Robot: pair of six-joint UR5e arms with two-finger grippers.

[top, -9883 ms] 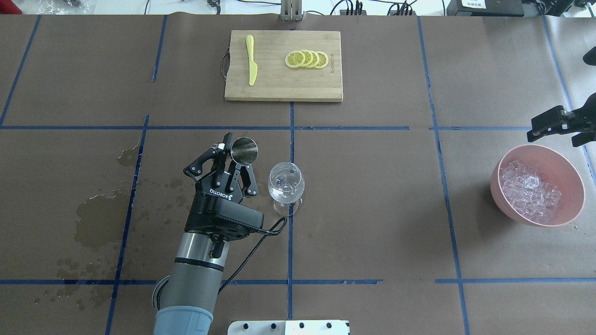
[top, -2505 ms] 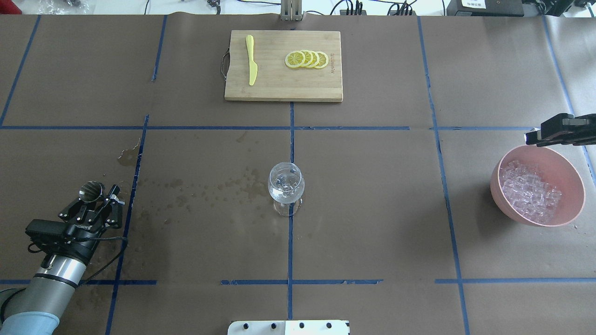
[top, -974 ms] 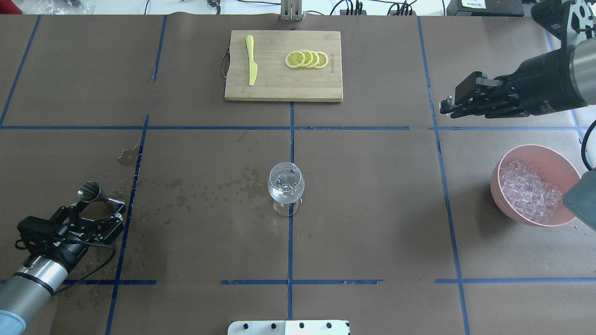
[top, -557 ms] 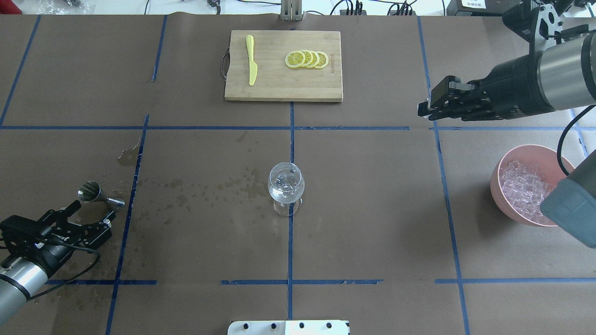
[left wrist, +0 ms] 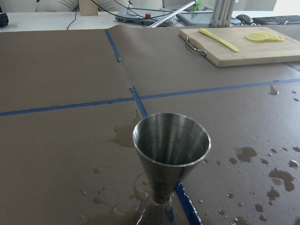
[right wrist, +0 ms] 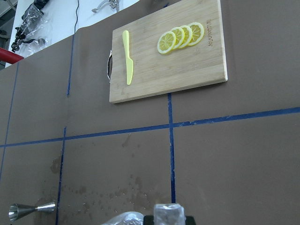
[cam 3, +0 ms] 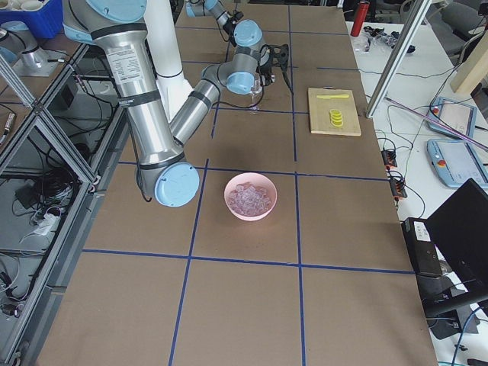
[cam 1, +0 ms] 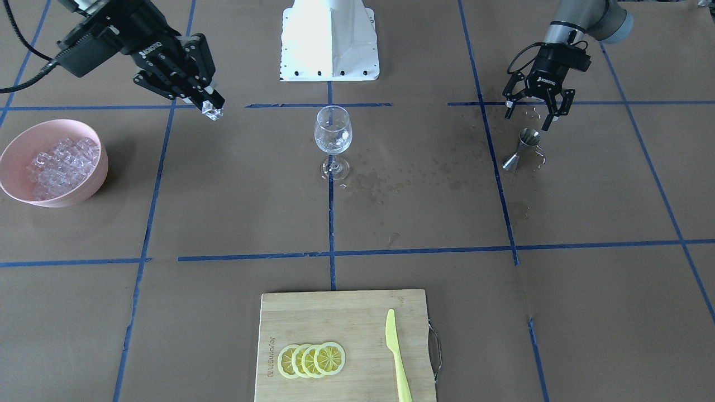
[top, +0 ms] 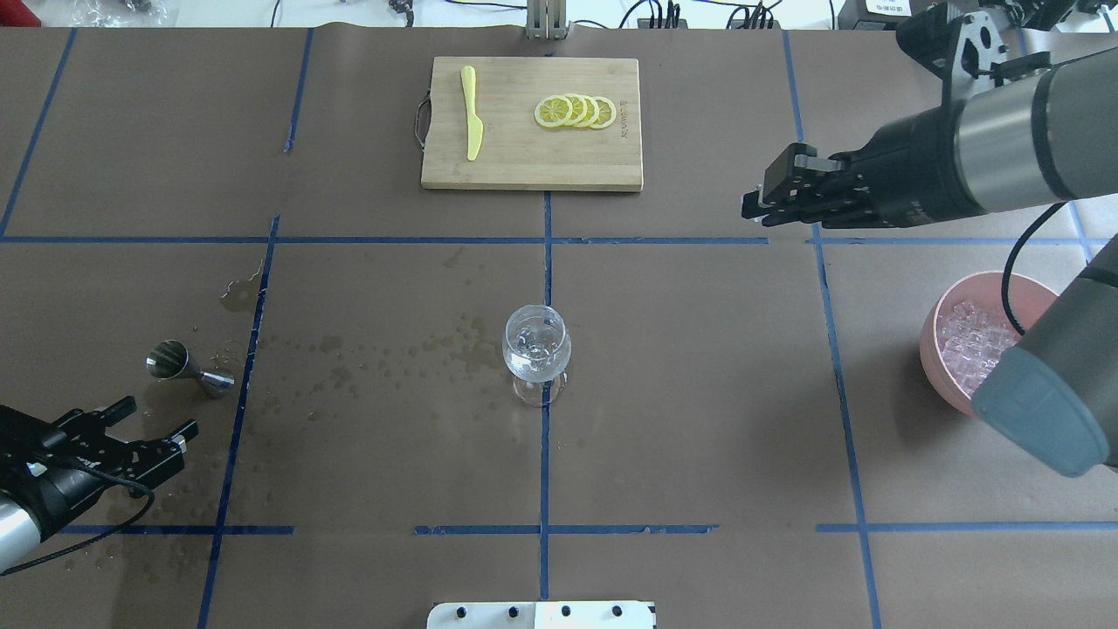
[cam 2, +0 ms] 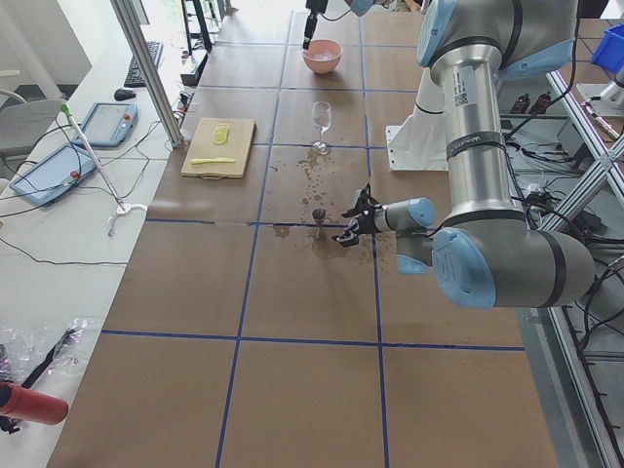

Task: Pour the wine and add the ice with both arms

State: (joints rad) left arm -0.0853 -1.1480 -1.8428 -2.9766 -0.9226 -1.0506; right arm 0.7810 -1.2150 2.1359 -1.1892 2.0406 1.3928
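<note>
The steel jigger stands upright on the wet paper at the left and looks empty in the left wrist view. My left gripper is open and empty, just in front of the jigger. My right gripper is shut on a clear ice cube and holds it high, between the pink bowl of ice and the wine glass. The cube shows at the bottom of the right wrist view. I cannot see any liquid in the glass.
A bamboo cutting board with lemon slices and a yellow knife lies at the far middle. Dark wet stains spread between jigger and glass. My right arm's elbow covers part of the bowl.
My left gripper set the jigger down at the left, opened and drew back from it. My right gripper left the bowl and moved toward the table's middle with an ice cube.
</note>
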